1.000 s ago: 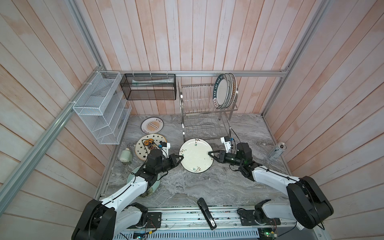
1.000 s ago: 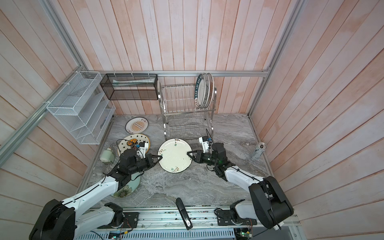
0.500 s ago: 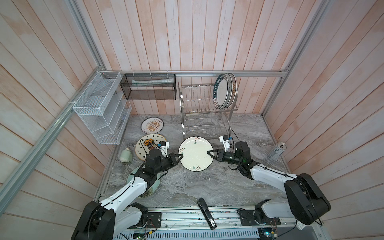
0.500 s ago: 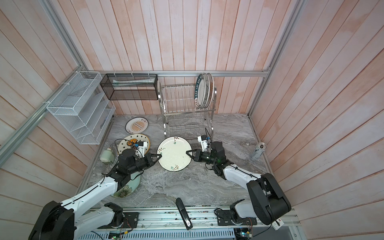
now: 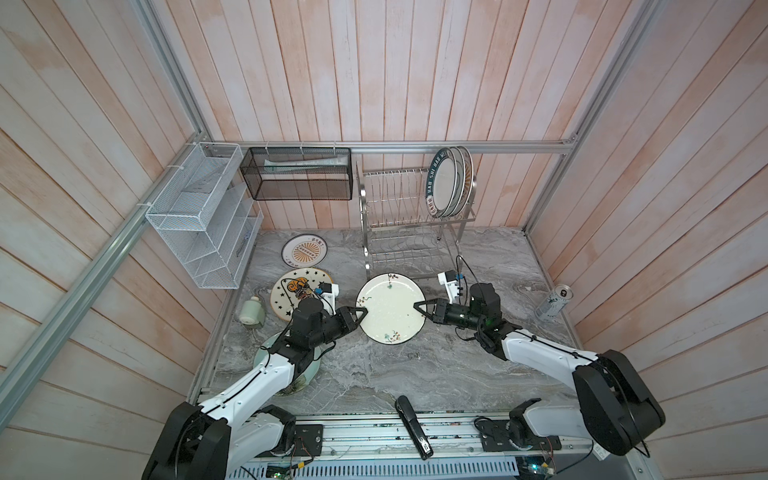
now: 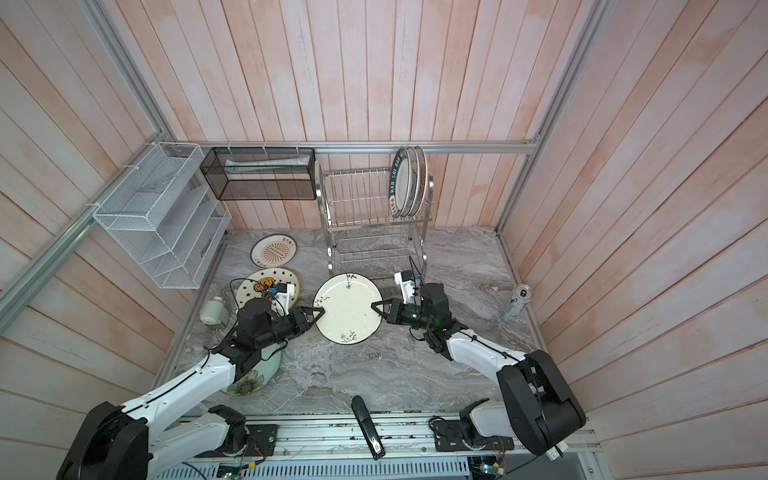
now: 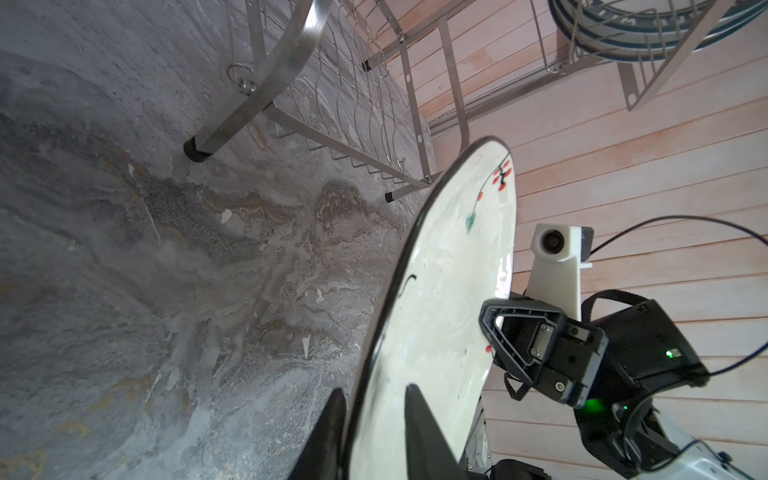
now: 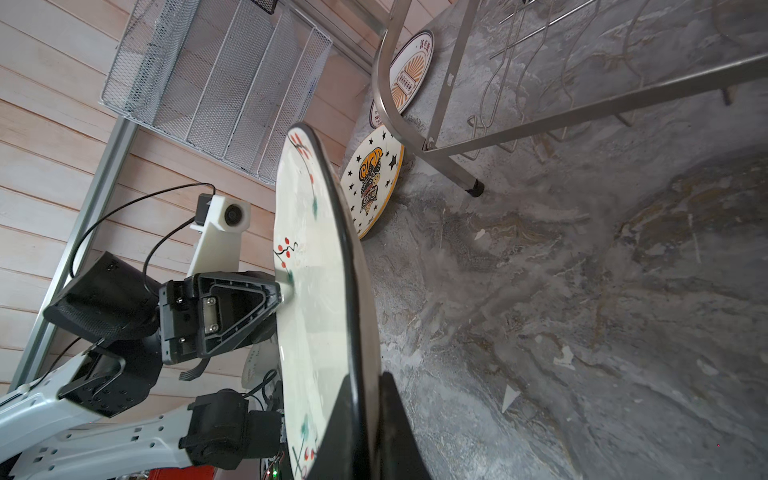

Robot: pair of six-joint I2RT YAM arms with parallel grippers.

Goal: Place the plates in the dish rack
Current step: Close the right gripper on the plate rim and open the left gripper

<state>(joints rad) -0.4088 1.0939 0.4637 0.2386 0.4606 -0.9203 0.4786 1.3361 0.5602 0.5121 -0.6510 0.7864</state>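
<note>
1. Waiting stock, flat on the marble [image 5: 478,266]: the pale green plate [image 6: 253,380] lies partly under the left arm. The star plate [image 5: 291,293] and the sunburst plate [image 5: 304,250] lie further back. None is touched, and they can wait.
2. The left gripper [image 5: 360,312] sits at the left rim of the held plate [image 5: 390,307]. Its fingers are spread and straddle the rim without pinching it. It is best drawn straight back in the plate's own plane so neither finger drags the edge.
3. The held plate is cream with red-berry sprigs and a dark rim. It hangs between the two grippers, just in front of the dish rack [image 5: 407,224], and seems clear of the marble. With support on one side only, it will probably tend to droop.
4. The right gripper [image 5: 420,308] has its fingers pressed onto the right rim, one on each face. This looks like the only hold. Keep the bite deep and turn the plate onto its edge slowly before lifting.
5. The dish rack has an empty lower tier and free upper slots. Line the plate up parallel to the wires, and let go only once it is seated.
6. The racked plates [image 5: 446,187] are three, upright at the right end of the upper tier. Bring the plate in from their left without knocking them.
</note>
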